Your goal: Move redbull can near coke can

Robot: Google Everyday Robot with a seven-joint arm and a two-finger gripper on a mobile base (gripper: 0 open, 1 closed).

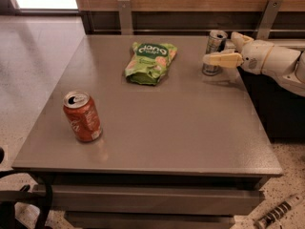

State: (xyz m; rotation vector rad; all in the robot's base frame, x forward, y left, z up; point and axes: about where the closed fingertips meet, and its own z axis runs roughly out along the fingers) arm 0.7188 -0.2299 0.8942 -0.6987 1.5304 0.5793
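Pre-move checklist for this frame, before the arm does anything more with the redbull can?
1. Redbull can upright at the table's back right: ok.
2. Gripper at the can, fingers open either side: ok.
3. Fingers touching the can: cannot tell.
4. Coke can upright, front left: ok.
5. Redbull can near coke can: not ok, far apart.
6. Chip bag off the likely straight path: ok.
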